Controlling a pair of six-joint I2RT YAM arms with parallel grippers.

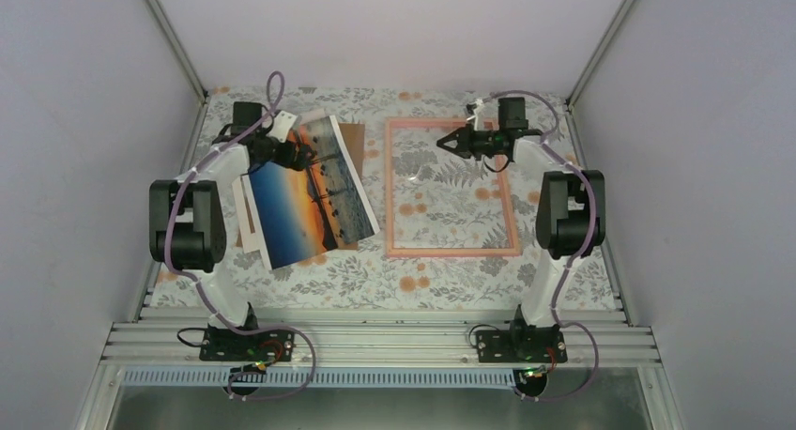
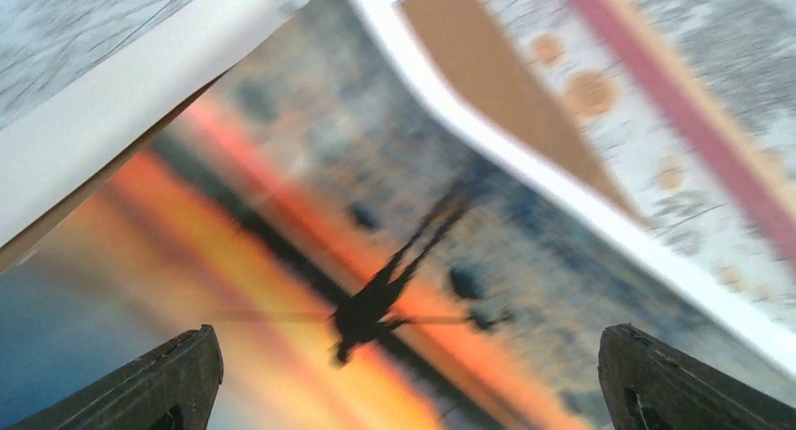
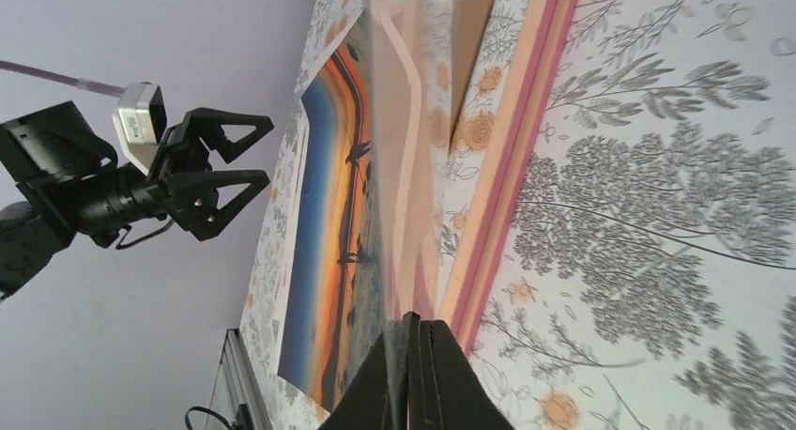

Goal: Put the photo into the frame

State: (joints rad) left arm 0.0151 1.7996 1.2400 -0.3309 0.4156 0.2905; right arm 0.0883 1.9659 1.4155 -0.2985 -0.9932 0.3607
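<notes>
One photo (image 1: 305, 200) lies face up, askew, just under the left pincer (image 1: 301, 157) — its fingers spread wide, holding nothing. A brown board (image 1: 351, 136) shows from beneath. The frame (image 1: 451, 252) lies flat below the right pincer (image 1: 442, 143) — fingers pressed together, any grip unclear.

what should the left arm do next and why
Probably lower the left gripper and close its open fingers on the far edge of the photo, which lies left of the frame, not in it; the fingers hover spread above it, gripping nothing.
</notes>
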